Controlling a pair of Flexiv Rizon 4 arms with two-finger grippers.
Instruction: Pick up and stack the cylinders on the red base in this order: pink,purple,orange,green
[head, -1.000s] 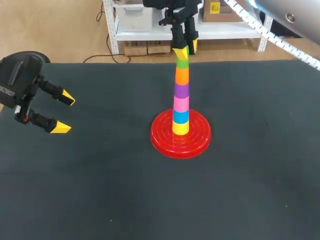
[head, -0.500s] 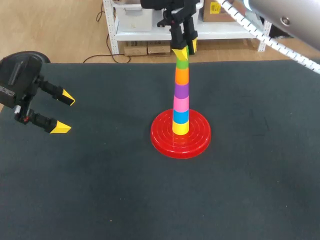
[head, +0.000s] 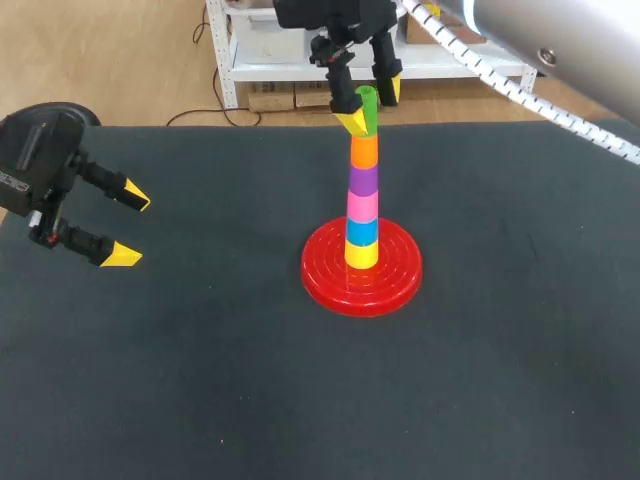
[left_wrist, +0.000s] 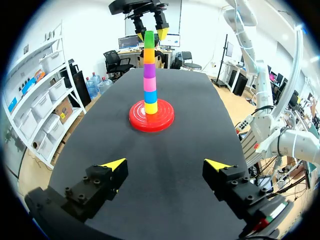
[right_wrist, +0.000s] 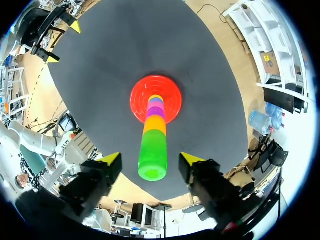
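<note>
- The red base (head: 322, 272) lies flat on the dark desk (head: 200, 380), a little right of the middle.
- One column of cylinders stands upright on the middle of the base, each piece sitting on the one below.
- From the bottom up they are the yellow cylinder (head: 361, 256), the blue cylinder (head: 362, 233), the pink cylinder (head: 362, 207), the purple cylinder (head: 363, 180), the orange cylinder (head: 364, 150) and the green cylinder (head: 367, 105).
- The green cylinder is the top piece. It rests on the orange one, and in the left wrist view it stands in line with the rest of the column.
- The right arm comes in from the head view's upper right corner. The right end effector (right_wrist: 151, 159) hangs above the column, pointing down, with one finger on each side of the green cylinder's upper part.
- This end effector is released. In the right wrist view a gap shows between each yellow tip and the green cylinder, so neither tip touches it.
- In the head view one tip overlaps the green cylinder's side, so contact cannot be judged there.
- The left end effector (head: 130, 226) hovers over the desk's left part, well apart from the base.
- Its fingers are spread wide and hold nothing. In the left wrist view the base and the column stand far ahead of them.
</note>
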